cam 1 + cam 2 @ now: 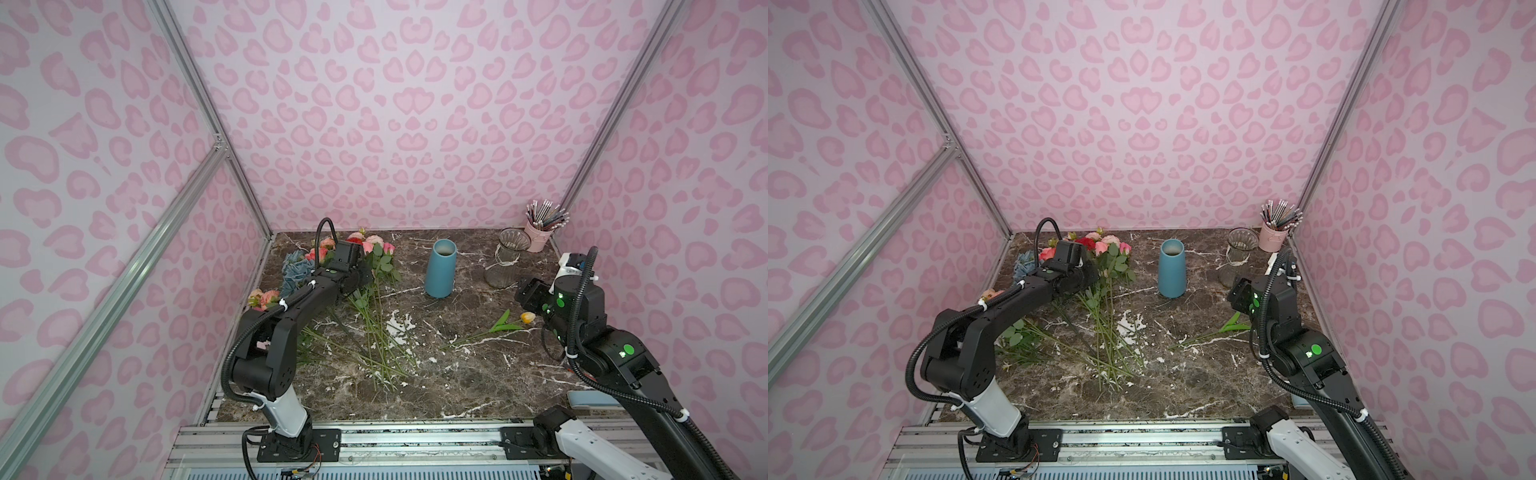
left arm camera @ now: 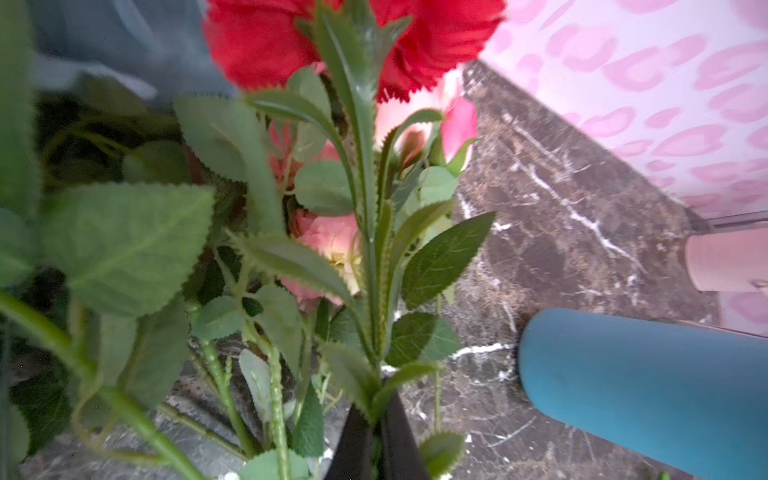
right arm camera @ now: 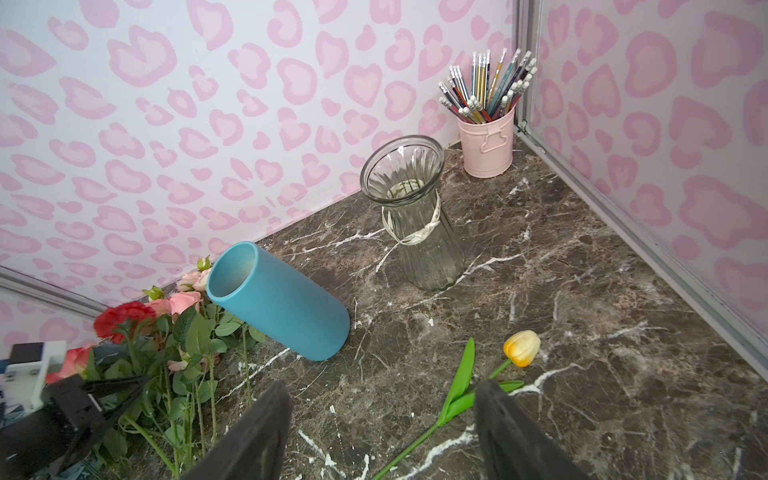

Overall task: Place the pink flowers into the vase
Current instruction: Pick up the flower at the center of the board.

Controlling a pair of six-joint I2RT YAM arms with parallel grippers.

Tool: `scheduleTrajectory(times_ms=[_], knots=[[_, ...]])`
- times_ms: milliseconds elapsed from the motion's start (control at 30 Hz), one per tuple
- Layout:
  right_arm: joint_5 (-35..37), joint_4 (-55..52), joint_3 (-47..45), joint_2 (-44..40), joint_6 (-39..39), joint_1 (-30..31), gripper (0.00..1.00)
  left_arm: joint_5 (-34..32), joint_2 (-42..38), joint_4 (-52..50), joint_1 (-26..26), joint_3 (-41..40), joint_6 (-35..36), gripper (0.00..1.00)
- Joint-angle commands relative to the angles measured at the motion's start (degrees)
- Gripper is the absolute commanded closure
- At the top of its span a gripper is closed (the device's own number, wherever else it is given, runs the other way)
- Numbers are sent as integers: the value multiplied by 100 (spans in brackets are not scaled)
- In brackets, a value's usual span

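The left fingers (image 2: 351, 453) are clenched on a thin green leafy stem (image 2: 370, 266) among pink fabric flowers (image 2: 328, 241); the right fingers (image 3: 257, 436) hang released over the dark marble tabletop (image 3: 582, 270).

The light is soft and even, shadows faint. Both top views stretch the walls (image 1: 83, 124) toward the edges. In the left wrist view the red bloom (image 2: 257, 45) and pink flowers (image 2: 328, 245) look blurred.
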Motion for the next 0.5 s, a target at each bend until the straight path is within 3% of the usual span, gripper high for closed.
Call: scheduleTrajectory(times_ms=[0, 167, 300, 467], knots=[[145, 40, -11, -72, 79, 5, 26, -445, -489, -157, -111, 278, 122, 96], [497, -146, 118, -186, 160, 1, 26, -301, -859, -643, -729, 1392, 1146, 96], [1004, -294, 141, -417, 517, 3, 27, -457, -281, -1713, -1864, 2906, 2189, 96], [1529, -83, -112, -1216, 862, -3, 30, -2264, 679, -2700, -3555, 4363, 3124, 97]])
